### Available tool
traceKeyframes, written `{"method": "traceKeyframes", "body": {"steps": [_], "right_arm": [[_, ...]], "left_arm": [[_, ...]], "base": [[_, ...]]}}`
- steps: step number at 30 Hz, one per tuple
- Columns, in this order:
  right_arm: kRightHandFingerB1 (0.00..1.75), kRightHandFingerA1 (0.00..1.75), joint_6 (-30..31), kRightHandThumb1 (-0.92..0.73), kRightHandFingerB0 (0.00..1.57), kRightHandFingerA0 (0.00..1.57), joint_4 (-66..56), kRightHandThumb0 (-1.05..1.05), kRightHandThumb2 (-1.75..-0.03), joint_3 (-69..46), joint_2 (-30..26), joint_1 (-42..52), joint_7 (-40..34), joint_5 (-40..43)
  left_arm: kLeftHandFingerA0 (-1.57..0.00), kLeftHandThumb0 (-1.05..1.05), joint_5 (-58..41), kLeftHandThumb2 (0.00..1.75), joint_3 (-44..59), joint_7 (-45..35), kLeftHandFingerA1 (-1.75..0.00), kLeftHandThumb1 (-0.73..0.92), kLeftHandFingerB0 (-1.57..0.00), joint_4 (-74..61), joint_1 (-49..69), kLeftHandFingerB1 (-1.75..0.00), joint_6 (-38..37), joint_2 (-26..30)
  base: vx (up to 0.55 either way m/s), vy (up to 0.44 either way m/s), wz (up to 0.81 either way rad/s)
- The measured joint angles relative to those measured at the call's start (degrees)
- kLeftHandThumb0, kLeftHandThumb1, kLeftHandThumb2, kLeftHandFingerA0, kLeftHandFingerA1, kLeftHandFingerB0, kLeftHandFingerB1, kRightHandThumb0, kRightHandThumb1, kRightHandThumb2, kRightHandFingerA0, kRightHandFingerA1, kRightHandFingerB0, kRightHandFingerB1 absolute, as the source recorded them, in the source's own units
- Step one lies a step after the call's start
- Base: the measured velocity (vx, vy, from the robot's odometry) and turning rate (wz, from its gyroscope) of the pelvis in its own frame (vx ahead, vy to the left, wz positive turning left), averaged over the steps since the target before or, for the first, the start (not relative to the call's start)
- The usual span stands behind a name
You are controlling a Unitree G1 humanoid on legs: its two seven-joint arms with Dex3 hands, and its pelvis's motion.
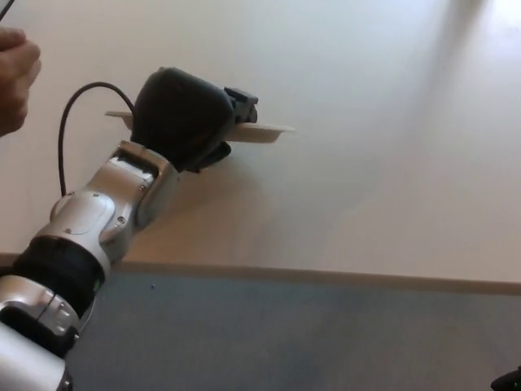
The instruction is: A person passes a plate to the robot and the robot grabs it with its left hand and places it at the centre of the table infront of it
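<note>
The pale cream, shallow round disposable plate [264, 132] is in my grasp, seen nearly edge-on, tilted with its near side raised, out over the white tabletop [383, 163] left of its middle. I cannot tell whether its underside touches the surface.

Handling, judged: thin, probably paper or pulp, so very light and somewhat flexible; a hard squeeze could crease the rim. Rim is the sensible hold, which is where I have it.

My black left hand [186, 118] is closed on the plate's near rim, one finger [242, 99] lying over the top. A black cable [69, 134] loops off my wrist. Right hand just in view at the bottom-right corner.

Room: the table's near edge [326, 276] runs below, grey floor [285, 334] beyond it. Tabletop to the right looks open. A person's hand [15, 77] sits at the left border, well apart from the plate.
</note>
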Motion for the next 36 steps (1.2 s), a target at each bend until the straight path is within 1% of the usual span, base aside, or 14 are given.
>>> {"method": "traceKeyframes", "body": {"steps": [7,8,9,10,13,15,16,17,18,19,20,22,25,36], "right_arm": [[0.47,0.58,-0.02,-0.86,0.4,0.42,-0.21,-0.75,-0.66,0.58,-0.04,-0.53,0.12,-0.09],[0.56,0.64,-0.01,-0.66,0.36,0.4,-0.32,-0.76,-1.03,0.65,-0.05,-0.62,0.12,-0.1],[0.56,0.64,0.0,-0.66,0.36,0.4,-0.39,-0.76,-1.03,0.7,-0.08,-0.66,0.13,-0.11],[0.48,0.6,0.01,-0.85,0.38,0.41,-0.49,-0.76,-0.65,0.76,-0.11,-0.73,0.15,-0.14],[0.48,0.59,0.02,-0.85,0.38,0.41,-0.68,-0.76,-0.65,0.7,-0.17,-0.91,0.3,-0.1],[0.49,0.59,0.05,-0.85,0.39,0.41,-0.74,-0.75,-0.65,0.69,-0.17,-1.08,0.42,-0.08],[0.49,0.59,0.05,-0.85,0.39,0.41,-0.73,-0.75,-0.65,0.69,-0.17,-1.14,0.46,-0.08],[0.49,0.61,0.05,-0.83,0.37,0.42,-0.73,-0.76,-0.66,0.66,-0.18,-1.19,0.55,-0.06],[0.49,0.61,0.04,-0.83,0.37,0.42,-0.73,-0.76,-0.66,0.64,-0.2,-1.22,0.69,-0.04],[0.49,0.62,0.04,-0.84,0.38,0.44,-0.74,-0.77,-0.66,0.62,-0.21,-1.24,0.76,-0.03],[0.49,0.6,0.04,-0.84,0.39,0.43,-0.78,-0.76,-0.66,0.6,-0.24,-1.26,0.9,-0.03],[0.49,0.61,0.04,-0.83,0.36,0.41,-0.89,-0.77,-0.67,0.63,-0.27,-1.3,1.05,-0.04],[0.49,0.6,0.01,-0.83,0.36,0.41,-0.96,-0.76,-0.66,0.63,-0.28,-1.32,1.25,-0.04],[0.46,0.56,0.03,-0.85,0.38,0.39,-1.02,-0.74,-0.65,0.56,-0.3,-1.39,1.96,-0.03]], "left_arm": [[-0.89,-0.29,1.07,0.57,-5.39,1.83,-1.46,0.56,-0.79,5.82,-0.97,-0.49,0.79,-3.09],[-0.88,-0.3,1.09,0.59,-6.1,1.96,-1.49,0.57,-0.8,6.75,-1.22,-0.49,0.78,-3.56],[-0.88,-0.3,1.1,0.59,-6.47,1.98,-1.49,0.57,-0.8,7.2,-1.39,-0.49,0.8,-3.8],[-0.87,-0.29,1.15,0.6,-6.97,1.99,-1.47,0.61,-0.79,7.71,-1.67,-0.48,0.87,-4.05],[-0.84,-0.3,1.33,0.61,-8.34,2.01,-1.48,0.61,-0.78,8.74,-2.57,-0.48,1.43,-4.96],[-0.9,-0.33,1.5,0.58,-9.05,2.02,-0.91,0.61,-0.53,9.24,-3.03,-0.38,1.93,-5.52],[-0.9,-0.33,1.55,0.58,-9.19,2.0,-0.91,0.61,-0.53,9.3,-3.17,-0.38,2.06,-5.63],[-0.68,-0.44,1.51,0.61,-9.18,1.93,-0.43,0.68,-0.43,9.24,-3.25,-0.34,2.17,-5.75],[-0.68,-0.44,1.35,0.61,-9.02,1.73,-0.43,0.68,-0.43,9.07,-3.26,-0.34,2.22,-5.84],[0.0,-0.37,1.21,0.94,-8.84,1.53,-0.47,0.35,0.0,8.98,-3.26,-0.46,2.23,-5.91],[-0.07,-0.83,0.76,0.92,-8.45,0.89,-0.19,0.54,-0.07,8.69,-3.26,-0.27,2.26,-6.0],[0.0,-0.94,0.11,0.61,-7.65,-0.65,-0.15,0.64,0.0,7.78,-3.21,-0.23,2.84,-6.21],[0.0,-0.88,-0.79,0.93,-6.21,-3.44,-0.07,0.49,0.0,4.92,-2.79,-0.09,4.22,-6.4],[0.0,-0.87,-5.32,0.92,-1.35,-14.0,-0.09,0.46,0.0,-4.41,-0.56,-0.03,7.09,-6.15]], "base": [[0.0,0.0,0.0],[0.0,0.0,0.0],[0.0,0.0,0.0],[0.0,0.0,0.0],[0.0,0.0,0.0],[0.0,0.0,0.0],[0.0,0.0,0.0],[0.0,0.0,0.0],[0.0,0.0,0.0],[0.0,0.0,0.0],[0.0,0.0,0.0],[0.0,0.0,0.0],[0.0,0.0,0.0],[0.0,0.0,0.0]]}}
